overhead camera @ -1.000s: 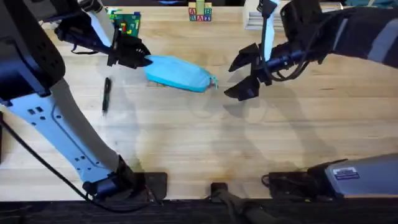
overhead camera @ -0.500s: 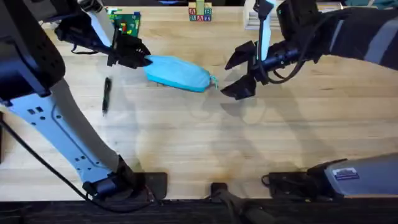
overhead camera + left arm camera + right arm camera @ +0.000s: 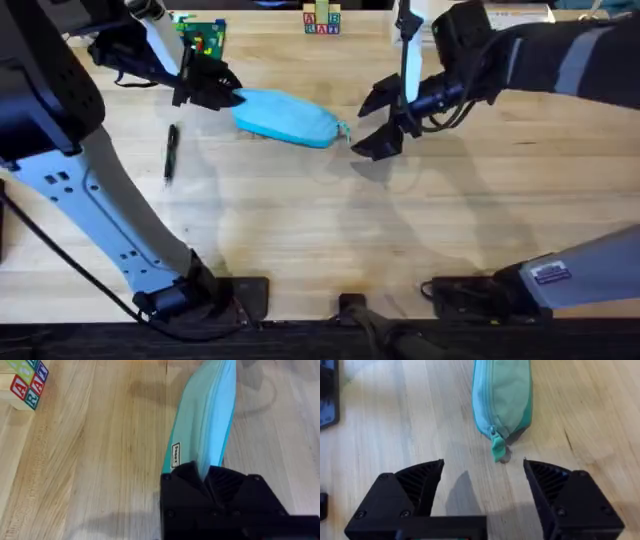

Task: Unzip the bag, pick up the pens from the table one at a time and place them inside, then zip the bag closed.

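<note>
Blue fabric bag (image 3: 286,117), far-centre on table (image 3: 320,230), still zipped. Left gripper (image 3: 222,95) clamped on its left end; right gripper (image 3: 372,125) spread beside zipper pull (image 3: 498,446). Risk: small pull slips the pinch.

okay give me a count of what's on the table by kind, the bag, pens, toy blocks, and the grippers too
Bag: 1
Pens: 1 visible on the table
Alphabet block stacks: 1
Coloured brick piles: 1
Grippers: 2, left gripper and right gripper
Total: 6
</note>
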You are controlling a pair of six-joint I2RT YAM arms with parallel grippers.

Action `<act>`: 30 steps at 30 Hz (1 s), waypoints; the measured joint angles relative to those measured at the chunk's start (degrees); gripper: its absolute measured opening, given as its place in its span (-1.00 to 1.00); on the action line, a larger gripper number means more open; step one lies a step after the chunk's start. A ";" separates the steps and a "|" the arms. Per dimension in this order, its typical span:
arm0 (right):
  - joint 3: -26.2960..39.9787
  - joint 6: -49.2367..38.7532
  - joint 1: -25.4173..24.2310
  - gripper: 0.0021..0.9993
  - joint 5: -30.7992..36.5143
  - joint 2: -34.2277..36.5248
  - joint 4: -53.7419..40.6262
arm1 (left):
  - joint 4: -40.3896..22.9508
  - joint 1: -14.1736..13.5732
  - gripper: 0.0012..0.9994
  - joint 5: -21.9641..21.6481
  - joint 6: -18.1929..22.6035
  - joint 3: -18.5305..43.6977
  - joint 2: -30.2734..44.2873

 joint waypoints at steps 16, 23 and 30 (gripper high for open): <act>0.00 0.68 1.24 0.92 -0.02 2.13 5.42 | 0.00 0.00 -0.92 0.00 0.00 0.00 0.02; 0.00 1.79 1.84 0.91 -0.02 3.76 6.64 | -0.05 0.00 -0.92 0.00 -0.02 0.00 0.02; 0.00 2.47 2.38 0.86 -0.02 4.40 7.74 | -0.07 0.00 -0.92 0.00 0.00 0.00 0.02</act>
